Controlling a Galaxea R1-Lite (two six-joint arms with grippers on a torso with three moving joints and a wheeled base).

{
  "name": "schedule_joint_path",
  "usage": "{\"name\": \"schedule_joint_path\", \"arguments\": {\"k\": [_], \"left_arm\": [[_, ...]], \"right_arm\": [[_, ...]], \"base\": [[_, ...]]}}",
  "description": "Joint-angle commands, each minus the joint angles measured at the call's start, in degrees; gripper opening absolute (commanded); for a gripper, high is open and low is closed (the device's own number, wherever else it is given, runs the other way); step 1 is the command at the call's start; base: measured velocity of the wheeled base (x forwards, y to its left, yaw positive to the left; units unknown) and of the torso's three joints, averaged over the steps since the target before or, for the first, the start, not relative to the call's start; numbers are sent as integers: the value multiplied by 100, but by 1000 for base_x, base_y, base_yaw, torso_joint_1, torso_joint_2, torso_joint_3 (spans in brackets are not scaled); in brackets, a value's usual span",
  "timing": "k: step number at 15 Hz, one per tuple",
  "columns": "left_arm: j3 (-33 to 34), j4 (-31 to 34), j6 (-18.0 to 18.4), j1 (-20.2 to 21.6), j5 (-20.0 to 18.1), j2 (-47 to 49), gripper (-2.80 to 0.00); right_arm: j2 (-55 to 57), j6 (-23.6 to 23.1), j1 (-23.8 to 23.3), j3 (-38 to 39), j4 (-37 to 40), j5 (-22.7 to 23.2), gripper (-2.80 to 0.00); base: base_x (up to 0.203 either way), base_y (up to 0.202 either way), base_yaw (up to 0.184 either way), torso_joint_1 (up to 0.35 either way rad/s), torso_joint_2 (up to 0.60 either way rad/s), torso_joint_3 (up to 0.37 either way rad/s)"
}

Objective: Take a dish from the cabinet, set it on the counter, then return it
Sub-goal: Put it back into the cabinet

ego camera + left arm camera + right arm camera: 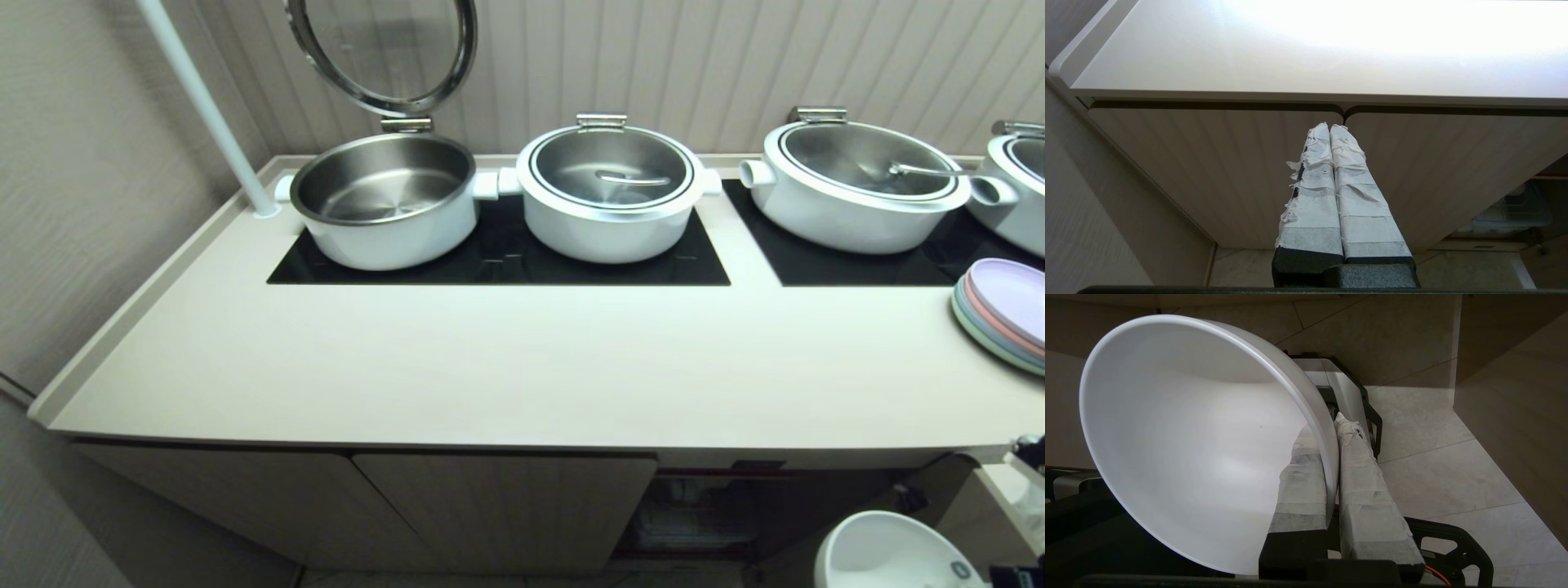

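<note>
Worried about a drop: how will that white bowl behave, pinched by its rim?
The bowl looks rigid and glossy, so probably slippery and breakable. The right gripper pinches only its thin rim, so it may swing or slip; taped fingers likely add friction.

Kitchen; pots [608,192] on cooktop [498,253]

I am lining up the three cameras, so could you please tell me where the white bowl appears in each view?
Head view: the bowl sits at the bottom right corner, below the counter's front edge.
Left wrist view: not in it.
Right wrist view: the bowl fills the left half, its rim pinched by the right gripper.
Shared landmark: the bowl itself; the left wrist view shares the counter and cabinets.
</note>
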Motion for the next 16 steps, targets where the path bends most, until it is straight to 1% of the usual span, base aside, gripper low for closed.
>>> {"name": "schedule_joint_path", "arguments": {"k": [1, 6, 11, 16], "left_arm": [[0, -3, -4, 0, 0, -2, -280], [0, -3, -4, 0, -7, -2, -280], [0, -3, -4, 0, 0, -2, -280], [0, -3, -4, 0, 0, -2, -280]], "right_arm": [[-16, 12, 20, -6, 7, 3, -280], [-24, 20, 32, -18, 23, 3, -280], [-95, 20, 32, -69, 226, 3, -280], [-114, 20, 30, -79, 333, 3, -280]], "base": [[0, 0, 0, 0, 0, 0], [0, 0, 0, 0, 0, 0], [0, 0, 0, -9, 8, 10], [0, 0, 0, -54, 120, 59]]}}
